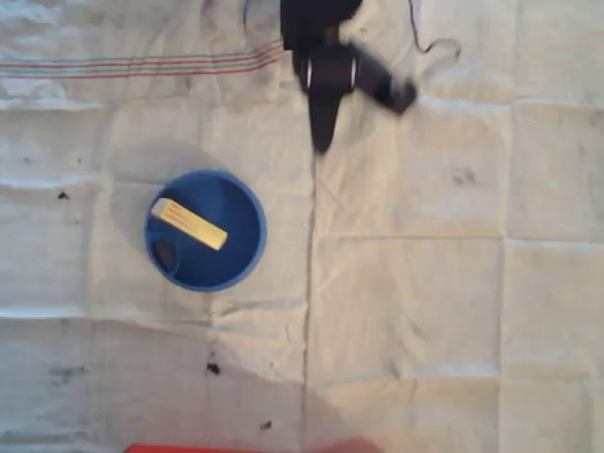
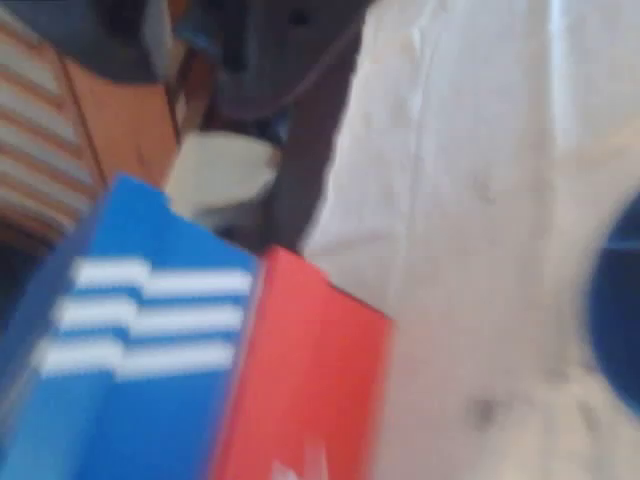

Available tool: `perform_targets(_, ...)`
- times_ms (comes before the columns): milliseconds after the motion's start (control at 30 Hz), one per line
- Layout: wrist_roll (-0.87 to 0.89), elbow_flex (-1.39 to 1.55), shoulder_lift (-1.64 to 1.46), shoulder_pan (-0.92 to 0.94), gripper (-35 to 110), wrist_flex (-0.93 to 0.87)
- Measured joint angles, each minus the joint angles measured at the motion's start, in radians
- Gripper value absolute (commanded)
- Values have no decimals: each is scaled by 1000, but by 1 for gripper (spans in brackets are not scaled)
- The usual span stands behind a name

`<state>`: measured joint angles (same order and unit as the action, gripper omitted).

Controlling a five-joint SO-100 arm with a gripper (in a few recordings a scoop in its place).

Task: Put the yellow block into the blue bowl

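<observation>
In the overhead view the yellow block point(image 1: 190, 224) lies flat and slanted inside the blue bowl point(image 1: 236, 250), in its upper left part. The bowl stands on the white cloth, left of centre. My black gripper point(image 1: 323, 140) hangs at the top middle, well above and to the right of the bowl, pointing down the picture with nothing in it. A blurred dark part sticks out to its right, so I cannot say how the jaws stand. The blurred wrist view catches a slice of the blue bowl point(image 2: 620, 300) at its right edge.
A creased white cloth point(image 1: 434, 283) covers the table, with a red-striped band point(image 1: 142, 66) at the upper left. A red strip point(image 1: 236, 447) shows at the bottom edge. A blue and red box point(image 2: 200, 370) lies at the cloth's border in the wrist view.
</observation>
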<state>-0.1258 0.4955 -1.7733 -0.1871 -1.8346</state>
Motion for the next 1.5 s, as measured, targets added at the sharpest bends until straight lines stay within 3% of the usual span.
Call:
perform_targets(233, 25, 451, -252, 6, 0, 78)
perform_targets(867, 46, 1859, -887, -158, 0, 877)
perform_targets(1133, 51, 2126, -1037, -218, 0, 1046)
perform_targets(1500, 51, 2261, -1065, -241, 0, 1065)
